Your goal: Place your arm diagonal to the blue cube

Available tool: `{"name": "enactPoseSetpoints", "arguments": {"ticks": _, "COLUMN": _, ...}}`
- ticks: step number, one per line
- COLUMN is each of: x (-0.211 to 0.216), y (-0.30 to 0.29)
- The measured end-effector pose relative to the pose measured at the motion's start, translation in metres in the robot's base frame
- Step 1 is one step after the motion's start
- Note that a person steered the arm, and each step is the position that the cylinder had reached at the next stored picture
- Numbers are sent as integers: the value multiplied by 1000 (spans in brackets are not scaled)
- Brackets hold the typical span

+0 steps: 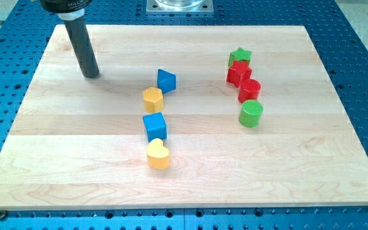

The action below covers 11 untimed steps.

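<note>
My tip [91, 75] rests on the worktop [190, 172] in the view's upper left. There are no fingers here, only the plain dark rod, and it holds nothing and touches no block. White lettering runs along the collar at the rod's upper end, but it is cut off by the frame and too small to read.

The blue cube [154, 126] sits near the middle of the worktop, well apart from my tip, down and toward the view's right. A yellow heart [158, 154] lies just below it, touching or nearly so. A yellow hexagon [153, 99] stands just above the cube, and a blue triangle [166, 80] lies beside that hexagon's upper right.

On the view's right, a chain of blocks runs downward: a green star [240, 55] at the top, a red star [238, 73] against it, a red cylinder [250, 90] next, then a green cylinder [251, 113].

The worktop is a pale wooden board made of joined planks. It lies on a blue metal plate [356, 64] pierced with a regular grid of holes. A grey metal base [179, 6] shows at the view's top centre.
</note>
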State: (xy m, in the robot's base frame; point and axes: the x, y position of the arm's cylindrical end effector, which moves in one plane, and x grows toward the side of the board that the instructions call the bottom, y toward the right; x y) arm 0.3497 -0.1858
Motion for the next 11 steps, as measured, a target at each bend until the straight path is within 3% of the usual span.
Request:
{"name": "enactPoseSetpoints", "arguments": {"ticks": 8, "x": 9, "y": 8}}
{"name": "enactPoseSetpoints", "arguments": {"ticks": 10, "x": 86, "y": 52}}
{"name": "enactPoseSetpoints", "arguments": {"ticks": 11, "x": 138, "y": 15}}
